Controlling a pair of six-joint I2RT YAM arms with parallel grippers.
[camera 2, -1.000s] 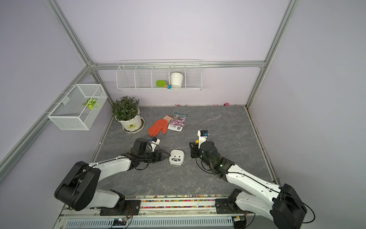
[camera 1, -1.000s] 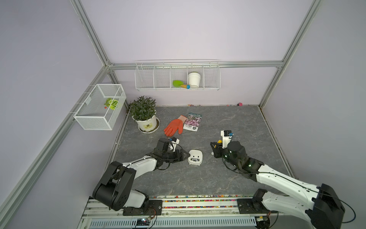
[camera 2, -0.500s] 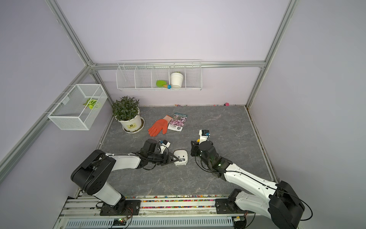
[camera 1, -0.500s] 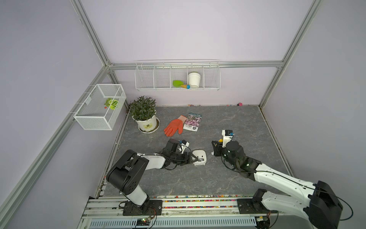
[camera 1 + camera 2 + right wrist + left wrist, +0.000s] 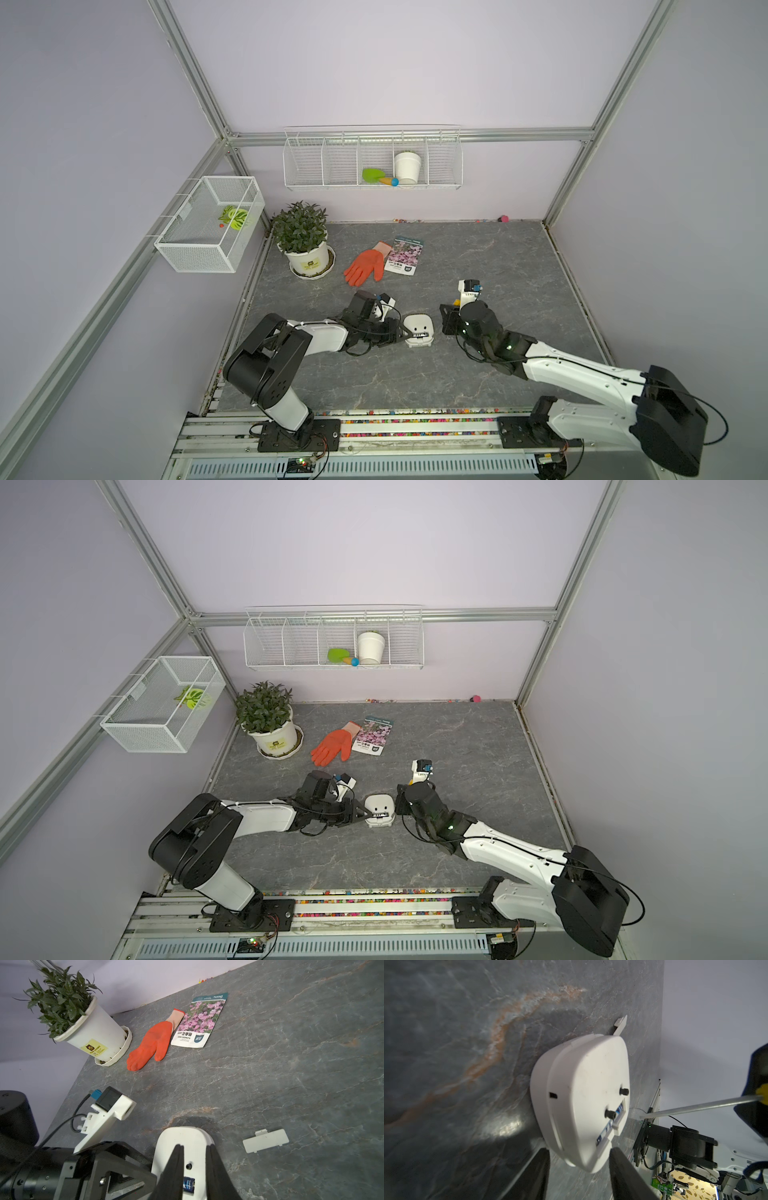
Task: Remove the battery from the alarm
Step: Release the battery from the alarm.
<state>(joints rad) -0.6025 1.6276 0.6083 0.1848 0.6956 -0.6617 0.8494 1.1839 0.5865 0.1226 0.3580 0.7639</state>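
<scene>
Grey, stone-patterned surface (image 5: 478, 249) inside a lilac-walled booth, seen from above. Near its middle lies a small white rounded-square alarm (image 5: 419, 330), face down, with its plain back and two small black knobs turned up. The battery (image 5: 188, 1185), a short dark blue cylinder with pale markings, sits in the open rectangular slot in that back, toward the alarm's near edge.

The left tool (image 5: 579, 1150) reaches in low from the left. Its two dark fingers are spread, with the alarm's left side between them; whether they touch it is not clear. The right tool (image 5: 194, 1147) sits just right of the alarm, its fingers drawn close together and pinching a yellow-handled screwdriver (image 5: 695, 1106). The screwdriver's thin metal shaft points at the alarm, with its tip still in the air, short of the slot.

A flat white rectangular cover (image 5: 266, 1140) lies on the surface near the alarm, not touching it.

At the far left of the surface, side by side, are a potted plant (image 5: 305, 245), an orange glove (image 5: 365, 268) and a flower seed packet (image 5: 405, 257). A white wire shelf (image 5: 374, 183) on the far wall holds a white pot (image 5: 407, 166) and a green trowel (image 5: 372, 174).
</scene>
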